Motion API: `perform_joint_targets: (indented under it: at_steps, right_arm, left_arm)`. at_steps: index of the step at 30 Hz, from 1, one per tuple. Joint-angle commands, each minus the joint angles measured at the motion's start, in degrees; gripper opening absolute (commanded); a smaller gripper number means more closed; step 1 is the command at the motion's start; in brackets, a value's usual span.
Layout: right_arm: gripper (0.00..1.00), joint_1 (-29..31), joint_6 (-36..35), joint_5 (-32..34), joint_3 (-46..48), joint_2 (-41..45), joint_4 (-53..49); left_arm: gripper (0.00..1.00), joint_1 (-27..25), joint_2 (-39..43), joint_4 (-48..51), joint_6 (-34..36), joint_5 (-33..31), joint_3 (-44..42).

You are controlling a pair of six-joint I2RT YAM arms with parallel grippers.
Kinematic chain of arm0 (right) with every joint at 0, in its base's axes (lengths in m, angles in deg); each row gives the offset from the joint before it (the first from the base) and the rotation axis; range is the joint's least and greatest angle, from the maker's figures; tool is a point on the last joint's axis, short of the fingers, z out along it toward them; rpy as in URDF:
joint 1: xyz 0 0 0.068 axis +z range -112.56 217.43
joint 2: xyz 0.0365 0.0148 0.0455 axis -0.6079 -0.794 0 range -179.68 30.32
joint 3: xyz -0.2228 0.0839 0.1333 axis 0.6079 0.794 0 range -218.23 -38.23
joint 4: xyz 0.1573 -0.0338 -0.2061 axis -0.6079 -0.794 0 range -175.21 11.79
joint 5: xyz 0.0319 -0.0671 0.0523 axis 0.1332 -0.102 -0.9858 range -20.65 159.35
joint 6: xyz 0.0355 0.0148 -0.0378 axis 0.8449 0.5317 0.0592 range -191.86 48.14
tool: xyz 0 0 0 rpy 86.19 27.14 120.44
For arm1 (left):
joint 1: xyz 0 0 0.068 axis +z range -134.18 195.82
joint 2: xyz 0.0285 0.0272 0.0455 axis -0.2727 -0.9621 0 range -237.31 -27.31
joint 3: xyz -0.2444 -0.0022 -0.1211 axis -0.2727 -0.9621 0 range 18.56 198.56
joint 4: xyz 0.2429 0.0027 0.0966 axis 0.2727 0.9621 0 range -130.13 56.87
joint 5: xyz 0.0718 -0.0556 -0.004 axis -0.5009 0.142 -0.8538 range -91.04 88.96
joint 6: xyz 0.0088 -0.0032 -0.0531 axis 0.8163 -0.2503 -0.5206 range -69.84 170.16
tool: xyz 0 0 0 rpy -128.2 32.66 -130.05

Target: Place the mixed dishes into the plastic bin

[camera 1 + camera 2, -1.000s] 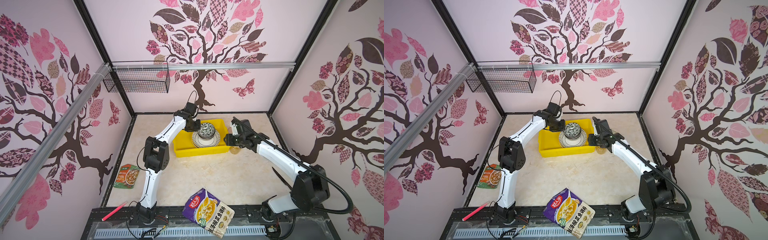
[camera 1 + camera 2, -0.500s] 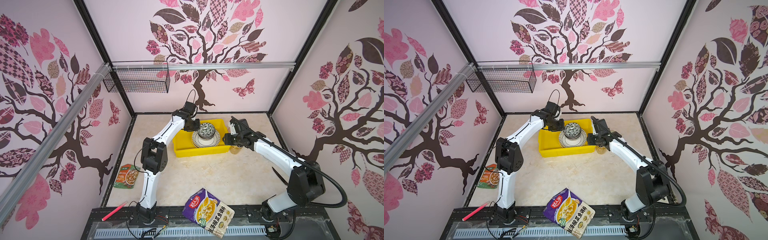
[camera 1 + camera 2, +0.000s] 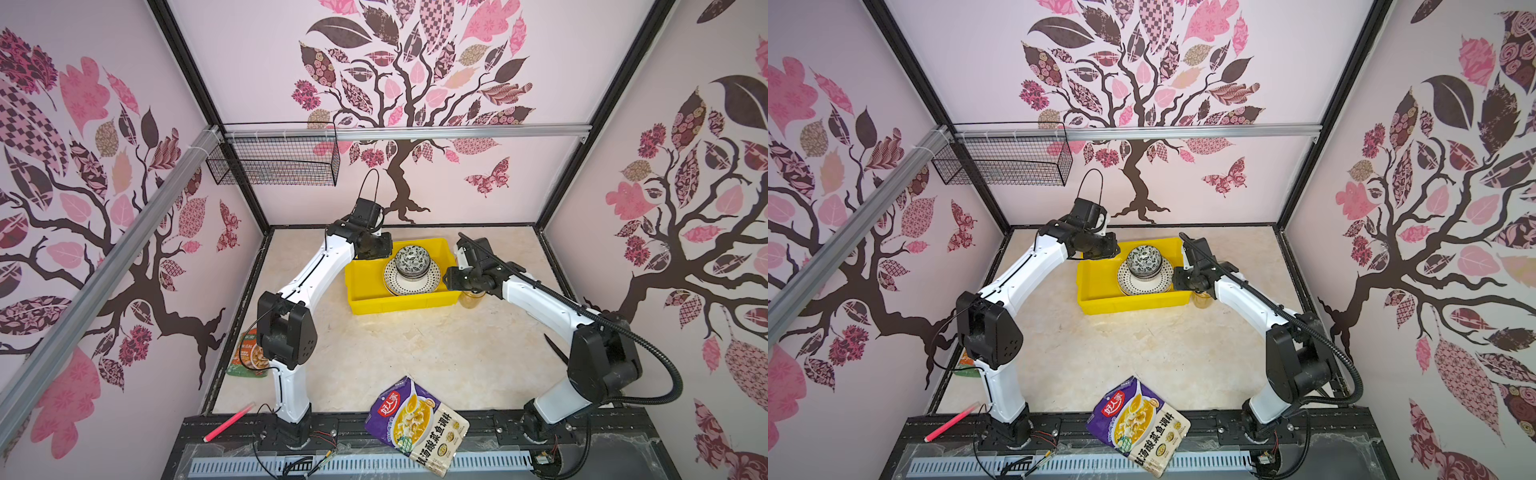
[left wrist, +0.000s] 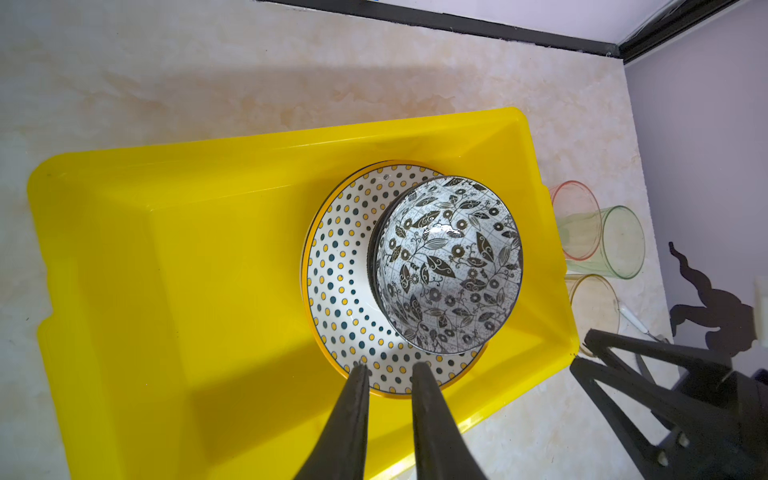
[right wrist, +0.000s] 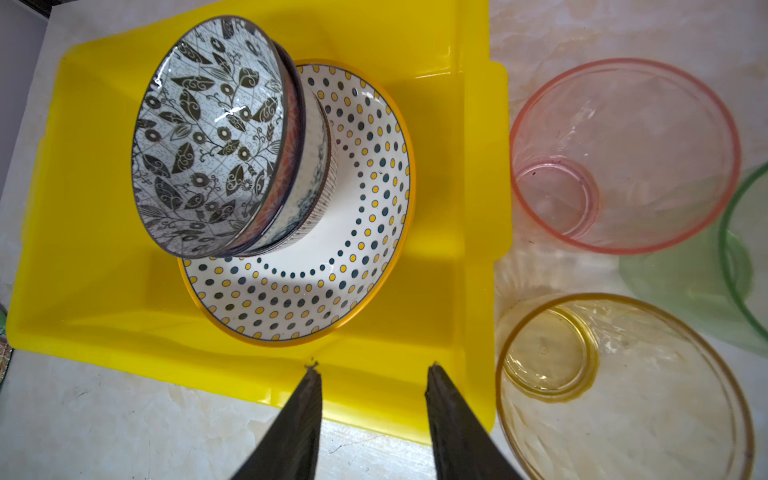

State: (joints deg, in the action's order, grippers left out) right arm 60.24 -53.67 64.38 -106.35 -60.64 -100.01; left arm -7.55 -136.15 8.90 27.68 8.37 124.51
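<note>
Toward the back of the surface (image 3: 415, 345), the bin (image 3: 395, 302) holds a dotted plate (image 4: 345, 291) with stacked bowls (image 4: 449, 266) on it (the top one leaf-patterned). A pink tumbler (image 5: 623, 153), a green tumbler (image 5: 739, 257) and an amber tumbler (image 5: 623, 395) sit on the surface just beside the bin's right end, outside it. The left fingers (image 4: 359, 386) hover over the plate's rim, slightly parted and empty. The right fingers (image 5: 311, 390) hang above the bin's rim near the amber tumbler, wider apart, gripping nothing.
</note>
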Motion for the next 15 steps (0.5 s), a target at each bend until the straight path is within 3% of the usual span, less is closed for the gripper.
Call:
perform_joint_targets:
  at_steps: [1,7,15]
  right_arm:
    - [0.45,0.0,0.6,-0.2,-2.8,-1.1,-0.3]
    - [0.43,0.0,0.6,0.2,-3.5,-2.4,-0.4]
    - [0.34,0.0,1.0,1.2,-5.8,-5.6,-0.3]
  left_arm:
    - [0.23,0.3,4.0,-0.4,0.8,-1.6,-2.9]
    - [0.23,0.4,9.8,0.6,1.7,-2.3,-7.8]
    - [0.24,0.4,16.1,1.5,3.4,-5.4,-13.6]
